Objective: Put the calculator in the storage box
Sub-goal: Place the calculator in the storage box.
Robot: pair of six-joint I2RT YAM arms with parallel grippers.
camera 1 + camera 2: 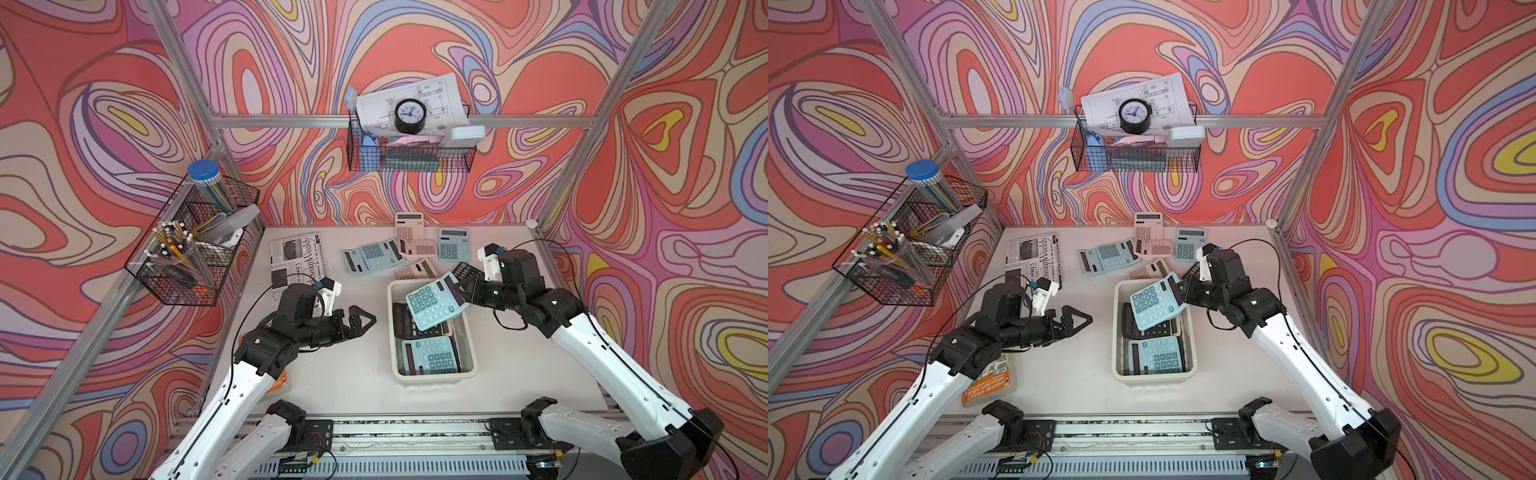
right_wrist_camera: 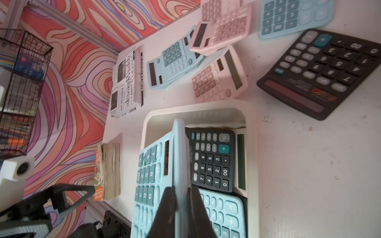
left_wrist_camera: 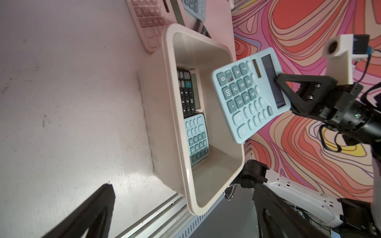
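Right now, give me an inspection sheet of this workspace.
Surface: white tabletop, scuffed.
Job's things: blue calculator tilted over the storage box; black calculator and second blue calculator inside.
Clutter: loose calculators at the back, newspaper, book.
Grippers: left gripper open, empty; right gripper shut on the blue calculator's display end.
Cables: black cables looping off both wrists.
Surroundings: wire baskets of stationery, clock, patterned walls.

Swirling red, pink and lilac patterned walls (image 1: 104,104), aluminium frame bars (image 1: 291,121), scuffed white tabletop (image 1: 340,374)
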